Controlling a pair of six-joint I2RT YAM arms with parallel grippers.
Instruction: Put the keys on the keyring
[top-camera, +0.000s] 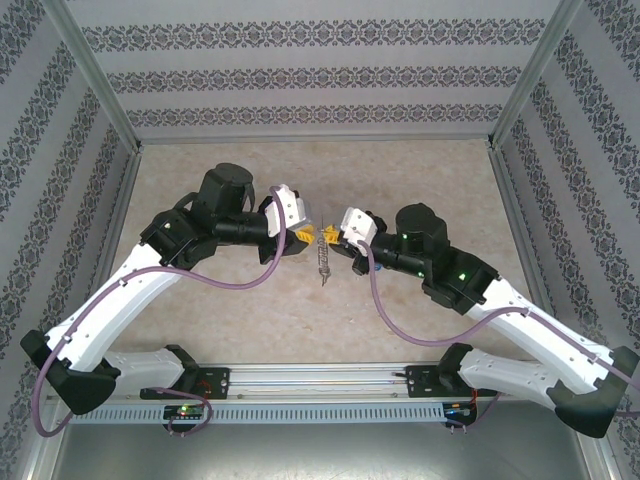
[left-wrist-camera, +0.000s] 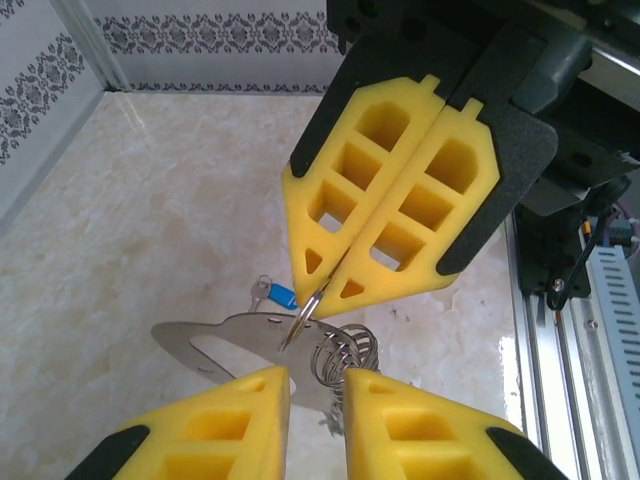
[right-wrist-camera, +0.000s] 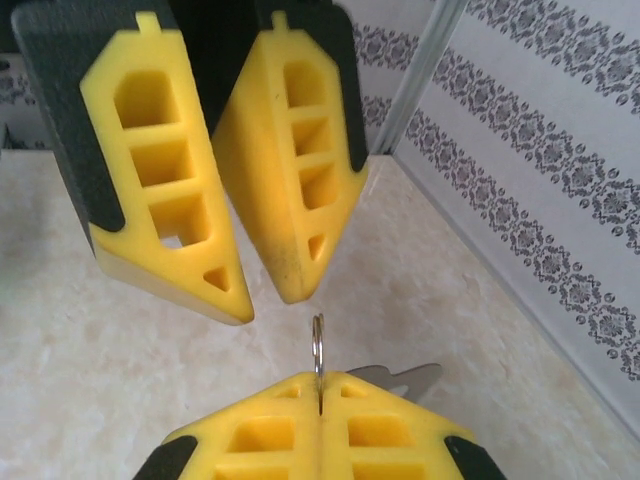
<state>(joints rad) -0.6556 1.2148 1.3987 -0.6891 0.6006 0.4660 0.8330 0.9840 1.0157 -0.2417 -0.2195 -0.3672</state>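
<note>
1. Left wrist view. The keyring (left-wrist-camera: 225, 340), a flat grey metal loop, stood on edge in the air over the table (left-wrist-camera: 130, 230).
   - A wire ring (left-wrist-camera: 300, 322) crossed the keyring's right end and ran up into the tips of the right gripper (left-wrist-camera: 330, 290), whose jaws were pressed together on it.
   - The blue-headed key (left-wrist-camera: 281, 296) sat just behind the keyring's upper edge, left of the wire ring. Whether it was threaded on the keyring could not be told.
   - A wire coil (left-wrist-camera: 347, 357) hung at the keyring's right end.
   - The left gripper (left-wrist-camera: 318, 385) had its fingers apart. The keyring's lower edge reached toward the gap; contact unclear.
2. Right wrist view. The right gripper (right-wrist-camera: 318, 385) was closed, with the wire ring (right-wrist-camera: 317, 345) standing upright out of the seam between its fingers.
   - A corner of the keyring (right-wrist-camera: 405, 378) showed just right of that seam.
   - The left gripper (right-wrist-camera: 268, 300) faced it from beyond the keyring, tips parted and clear of the wire ring.
3. Top view. The left gripper (top-camera: 303, 235) and right gripper (top-camera: 332, 238) met nearly tip to tip at mid-table.
   - The keyring between them was too small to make out.
   - A thin strand (top-camera: 322, 265) dangled from the meeting point.
</note>
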